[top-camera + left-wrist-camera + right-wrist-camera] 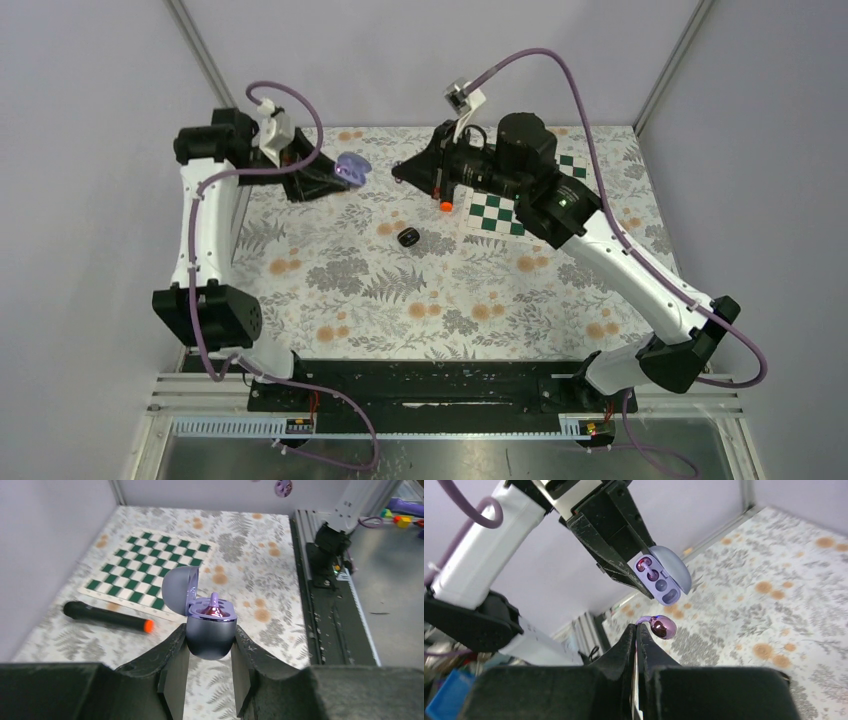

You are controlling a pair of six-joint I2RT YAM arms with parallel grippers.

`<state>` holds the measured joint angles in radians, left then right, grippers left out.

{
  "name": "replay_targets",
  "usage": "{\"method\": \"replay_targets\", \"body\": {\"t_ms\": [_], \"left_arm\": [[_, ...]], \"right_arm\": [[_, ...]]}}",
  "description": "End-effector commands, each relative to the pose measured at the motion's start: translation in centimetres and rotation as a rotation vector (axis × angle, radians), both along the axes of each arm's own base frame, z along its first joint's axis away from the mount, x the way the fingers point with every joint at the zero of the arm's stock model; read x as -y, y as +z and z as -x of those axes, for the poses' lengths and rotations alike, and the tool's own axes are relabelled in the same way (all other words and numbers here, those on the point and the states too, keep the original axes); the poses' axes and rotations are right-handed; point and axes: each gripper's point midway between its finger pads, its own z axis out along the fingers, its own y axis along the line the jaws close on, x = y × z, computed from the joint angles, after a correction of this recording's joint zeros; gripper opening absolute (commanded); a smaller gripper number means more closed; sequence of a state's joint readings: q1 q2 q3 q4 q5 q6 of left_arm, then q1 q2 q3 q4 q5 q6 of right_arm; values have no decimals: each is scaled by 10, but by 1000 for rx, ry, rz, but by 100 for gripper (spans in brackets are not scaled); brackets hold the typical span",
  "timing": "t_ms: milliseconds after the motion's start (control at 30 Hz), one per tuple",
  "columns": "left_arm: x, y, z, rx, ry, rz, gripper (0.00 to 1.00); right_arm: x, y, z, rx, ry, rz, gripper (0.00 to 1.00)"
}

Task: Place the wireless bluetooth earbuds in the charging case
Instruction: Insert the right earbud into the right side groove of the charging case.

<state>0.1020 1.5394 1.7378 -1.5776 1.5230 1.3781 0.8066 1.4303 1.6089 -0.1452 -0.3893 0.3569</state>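
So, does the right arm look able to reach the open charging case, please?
Probably yes: the left pincer holds the case with lid open, one slot empty, facing the right pincer, whose earbud sits close with nothing between.

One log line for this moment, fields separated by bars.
left pincer: shut on open charging case | right pincer: shut on lilac earbud | other earbud: seated in case

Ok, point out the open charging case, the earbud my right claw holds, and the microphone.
charging case (210, 639): left wrist view, on its rounded lower body.
lilac earbud (664, 628): right wrist view, on its glossy bulb.
microphone (102, 615): left wrist view, mid black barrel.
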Motion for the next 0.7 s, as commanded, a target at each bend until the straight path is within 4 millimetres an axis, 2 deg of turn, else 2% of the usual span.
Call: {"method": "replay_targets", "body": {"t_ms": [0,133,200,267,300,367,433,500,533,600,667], "left_arm": [[-1,44,-18,14,0,27,0],[-2,51,-56,-53,45,-53,0],[-5,53,-86,-79,174,-90,0],[-15,69,-122,-37,388,-2,0],[-23,89,-133,9,488,100,0],[-29,95,-132,85,544,182,0],[-28,84,-121,96,577,255,0],[-14,62,-101,141,538,229,0],[-8,54,-93,151,518,226,0],[4,43,-76,155,477,233,0],[18,42,-59,180,426,242,0]], "right_arm": [[16,27,-37,-24,-226,-48,0],[10,38,-52,-53,-277,-89,0],[11,40,-63,-72,-324,-107,0],[15,41,-75,-101,-384,-138,0],[17,43,-80,-123,-413,-173,0],[23,49,-94,-165,-482,-262,0],[21,52,-103,-226,-507,-344,0],[15,52,-108,-322,-510,-406,0],[11,59,-110,-356,-498,-458,0],[2,53,-112,-464,-486,-482,0],[-8,44,-112,-585,-473,-491,0]]}}
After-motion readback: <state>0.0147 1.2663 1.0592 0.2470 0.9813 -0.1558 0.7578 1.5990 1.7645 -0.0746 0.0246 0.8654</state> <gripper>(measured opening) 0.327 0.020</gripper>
